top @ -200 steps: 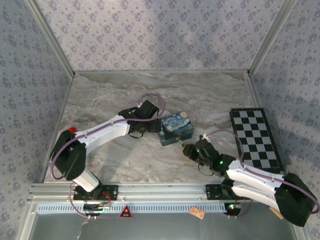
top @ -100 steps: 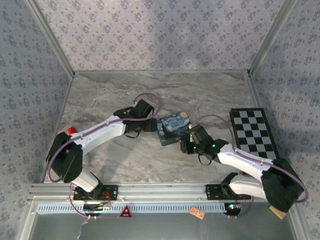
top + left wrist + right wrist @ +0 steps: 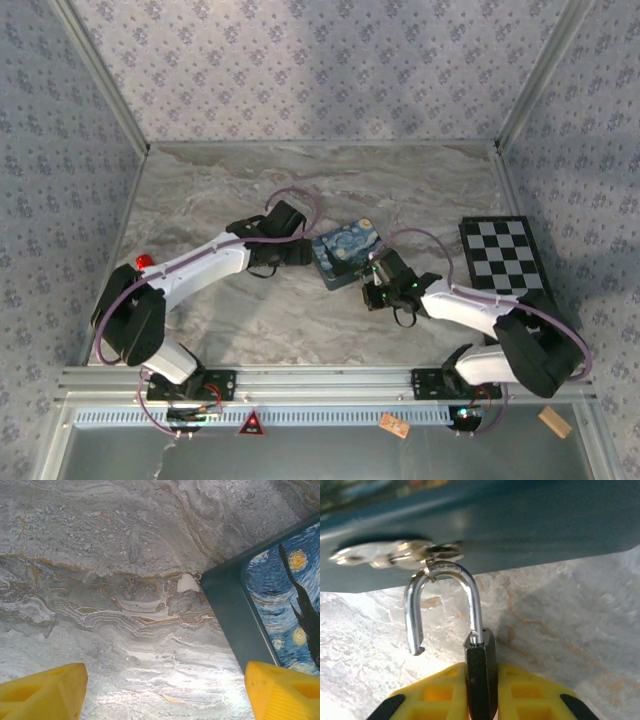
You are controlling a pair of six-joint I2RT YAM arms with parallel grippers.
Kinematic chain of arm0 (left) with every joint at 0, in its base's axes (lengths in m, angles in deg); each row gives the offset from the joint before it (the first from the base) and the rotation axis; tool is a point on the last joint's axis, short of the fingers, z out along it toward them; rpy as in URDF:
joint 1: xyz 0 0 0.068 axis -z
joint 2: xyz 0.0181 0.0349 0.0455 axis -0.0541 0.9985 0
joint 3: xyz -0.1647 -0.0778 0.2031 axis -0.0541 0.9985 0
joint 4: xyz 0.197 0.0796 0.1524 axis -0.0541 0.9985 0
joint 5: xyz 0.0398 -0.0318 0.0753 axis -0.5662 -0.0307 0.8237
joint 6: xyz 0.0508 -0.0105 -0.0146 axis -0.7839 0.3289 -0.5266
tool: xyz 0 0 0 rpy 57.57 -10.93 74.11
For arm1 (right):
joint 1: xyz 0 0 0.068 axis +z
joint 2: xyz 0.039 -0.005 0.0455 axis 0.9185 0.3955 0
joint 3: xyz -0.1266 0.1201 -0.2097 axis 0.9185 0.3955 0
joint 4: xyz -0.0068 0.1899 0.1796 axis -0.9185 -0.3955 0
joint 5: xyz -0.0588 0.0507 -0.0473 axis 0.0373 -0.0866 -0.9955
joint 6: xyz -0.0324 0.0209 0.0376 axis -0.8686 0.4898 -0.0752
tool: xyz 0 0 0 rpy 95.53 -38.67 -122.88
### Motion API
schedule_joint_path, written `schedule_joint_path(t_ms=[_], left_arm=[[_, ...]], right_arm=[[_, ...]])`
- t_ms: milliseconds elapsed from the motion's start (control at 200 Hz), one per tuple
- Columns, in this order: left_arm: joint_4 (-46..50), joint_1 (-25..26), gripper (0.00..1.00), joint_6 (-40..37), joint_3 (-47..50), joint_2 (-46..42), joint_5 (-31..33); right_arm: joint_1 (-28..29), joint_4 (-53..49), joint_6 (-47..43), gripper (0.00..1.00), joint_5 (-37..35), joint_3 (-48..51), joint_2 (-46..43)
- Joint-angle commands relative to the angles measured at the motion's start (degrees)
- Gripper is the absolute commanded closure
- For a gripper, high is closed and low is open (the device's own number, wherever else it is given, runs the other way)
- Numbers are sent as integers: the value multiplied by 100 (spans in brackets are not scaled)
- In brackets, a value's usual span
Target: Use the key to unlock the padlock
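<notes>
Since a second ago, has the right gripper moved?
Yes. The right gripper has shifted left and slightly farther up the table, away from the checkerboard and toward the blue tin.

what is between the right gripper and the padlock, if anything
Nothing visible: the right gripper is shut on the padlock body. The shackle, open at one end, is hooked through a metal loop on the tin.

The padlock (image 3: 480, 680) has a dark matt body and a shiny polished metal shackle (image 3: 475, 606). The blue tin (image 3: 530, 525) is smooth, slightly glossy. The tabletop (image 3: 115, 630) looks like smooth marble stone.
</notes>
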Motion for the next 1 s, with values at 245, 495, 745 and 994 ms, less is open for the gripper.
schedule_joint_path(t_ms=[245, 495, 745, 994], left_arm=[[-59, -99, 18, 52, 88, -16, -4], [21, -214, 17, 184, -68, 126, -3], [4, -269, 17, 191, -279, 246, -90], [-90, -308, 16, 371, -395, 464, -287]], right_arm=[[810, -1933, 368, 92, -2052, -1233, 390], [900, -2036, 1096, 99, -2385, -1557, 791], [270, -78, 1605, 100, -1139, -605, 160], [-4, 1240, 2091, 100, -847, 0, -18]])
